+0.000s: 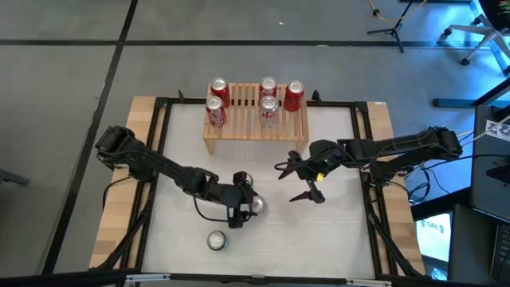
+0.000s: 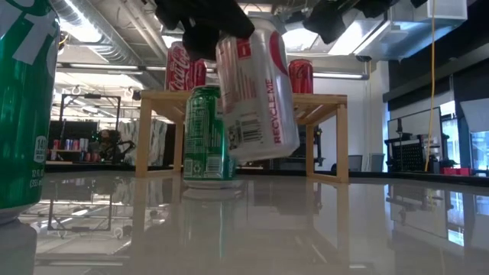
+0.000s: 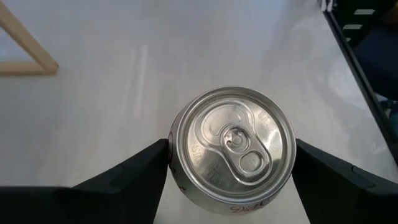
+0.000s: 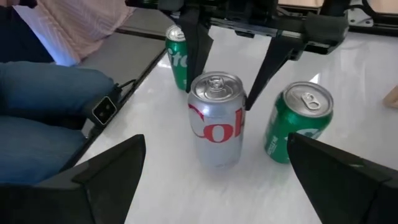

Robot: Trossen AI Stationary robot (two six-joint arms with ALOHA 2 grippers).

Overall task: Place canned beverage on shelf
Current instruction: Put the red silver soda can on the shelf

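White glossy table [image 1: 335, 231], bare room along its right half. Slatted wooden shelf [image 1: 255, 131] at the far edge carries five cans, four of them red. Left gripper [image 1: 249, 206] is clamped on a silver can [image 3: 231, 147], lifted clear of the table. Two green cans: one [image 2: 205, 136] just beside it, one [image 1: 217, 240] near the front edge. Right gripper [image 1: 303, 182] hangs nearby, fingers apart.

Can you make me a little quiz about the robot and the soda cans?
1. True or false: the left gripper holds a silver can.
2. How many cans stand on the wooden shelf? A) two B) five C) eight
3. Fill in: the right gripper holds ____.

Key: 1 true. 2 B. 3 nothing; its fingers are spread open above the white table.
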